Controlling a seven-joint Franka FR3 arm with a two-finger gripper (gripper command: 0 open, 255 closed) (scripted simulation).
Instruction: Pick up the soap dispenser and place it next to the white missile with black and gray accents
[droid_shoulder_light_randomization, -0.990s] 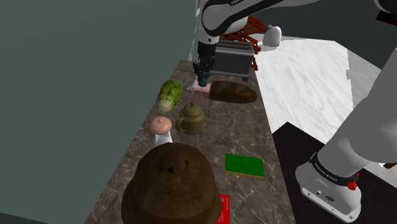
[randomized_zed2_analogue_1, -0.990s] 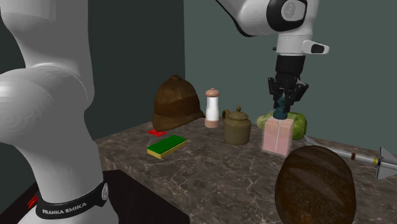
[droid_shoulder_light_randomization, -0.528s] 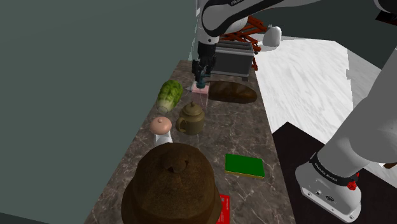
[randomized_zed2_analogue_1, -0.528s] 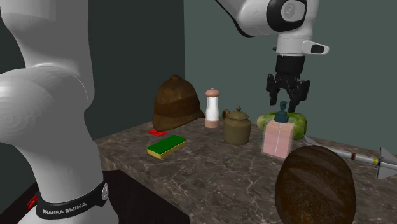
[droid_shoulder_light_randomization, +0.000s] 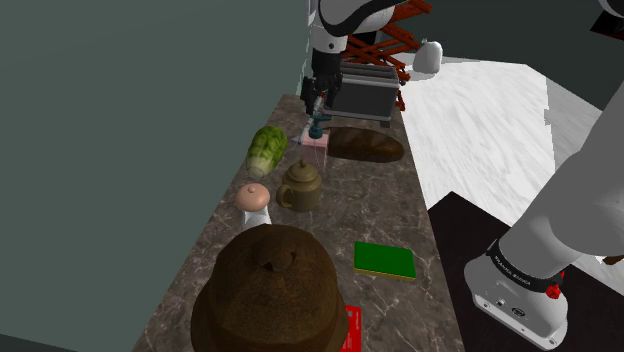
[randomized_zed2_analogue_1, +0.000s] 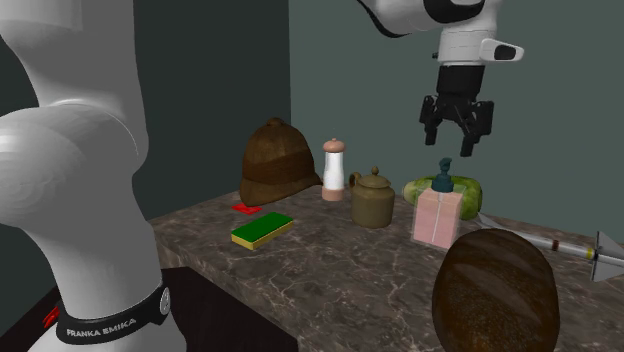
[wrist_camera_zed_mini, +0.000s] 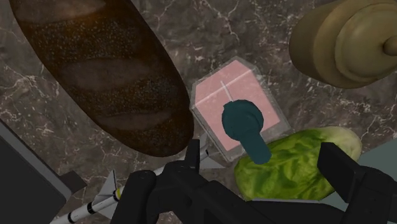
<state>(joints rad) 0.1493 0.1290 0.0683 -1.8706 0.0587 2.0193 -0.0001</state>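
Soap dispenser (randomized_zed2_analogue_1: 438, 212) stands upright on bench (randomized_zed2_analogue_1: 330, 250), btwn lettuce (randomized_zed2_analogue_1: 468, 192) and bread loaf (randomized_zed2_analogue_1: 497, 290), missile (randomized_zed2_analogue_1: 575, 248) just beside it. I see gripper (randomized_zed2_analogue_1: 455, 140) hanging above its pump, not touching, fingers spread wide.

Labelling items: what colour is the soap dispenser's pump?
The pump is dark teal; the wrist view shows it best.

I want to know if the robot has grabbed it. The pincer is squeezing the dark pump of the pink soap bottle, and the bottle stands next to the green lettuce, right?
Not quite. The pincer is open and hangs above the dark pump without touching it, as the second exterior view shows. The pink soap bottle does stand next to the green lettuce.
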